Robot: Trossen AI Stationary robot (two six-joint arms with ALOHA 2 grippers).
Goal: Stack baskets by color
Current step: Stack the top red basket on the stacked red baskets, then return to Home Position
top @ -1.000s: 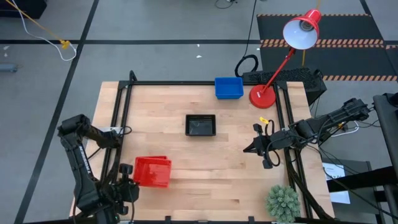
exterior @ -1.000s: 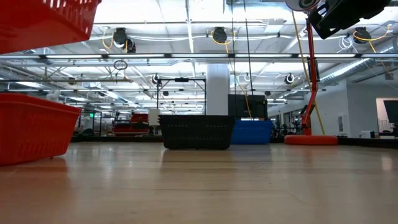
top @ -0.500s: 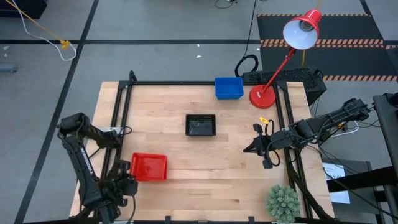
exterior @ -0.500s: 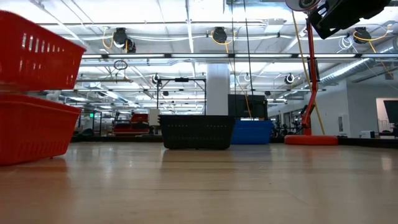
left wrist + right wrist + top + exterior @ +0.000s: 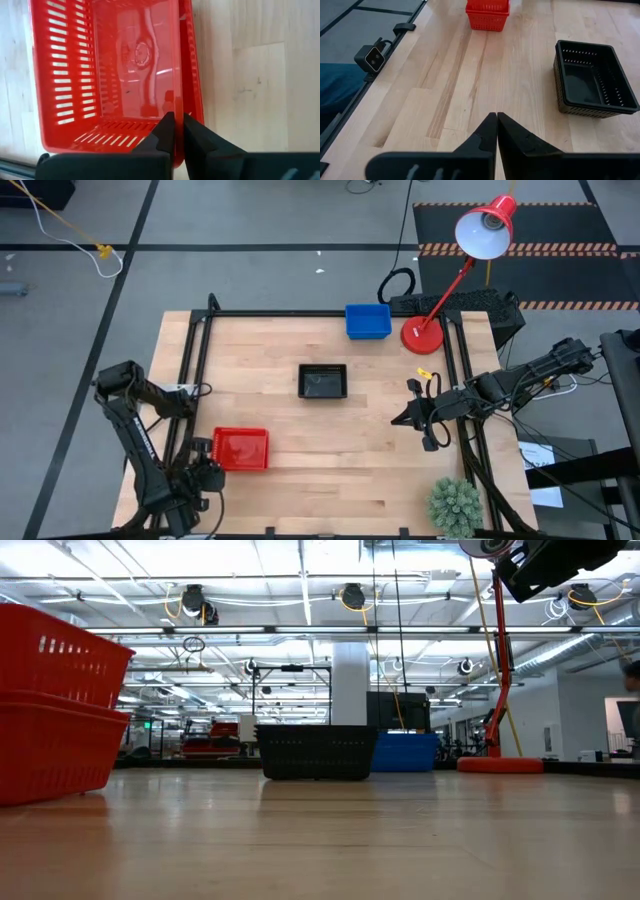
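Two red baskets are nested at the table's near left: the upper one (image 5: 60, 645) sits in the lower one (image 5: 55, 750). From above they read as one red basket (image 5: 242, 448). My left gripper (image 5: 175, 125) is shut on the upper basket at its near-left corner (image 5: 212, 464). A black basket (image 5: 322, 381) stands at the table's middle. A blue basket (image 5: 368, 321) stands by the far edge. My right gripper (image 5: 496, 122) hangs shut, holding nothing, above the table's right part (image 5: 415, 416). My left gripper pinches the rim of the upper red basket's long near wall (image 5: 179, 107) between its two fingers, one inside the basket and one outside. The fingers come steeply from above, near that wall's left end. The basket sits in the lower red basket, its open side up.
A red lamp's round base (image 5: 422, 335) stands at the far right beside the blue basket. A small green plant (image 5: 455, 505) is at the near right corner. Bare wood lies between the red stack and the black basket.
My left gripper has come down with the upper red basket. The basket, held high and clear a second ago, has sunk into the lower red basket and now sits in it.
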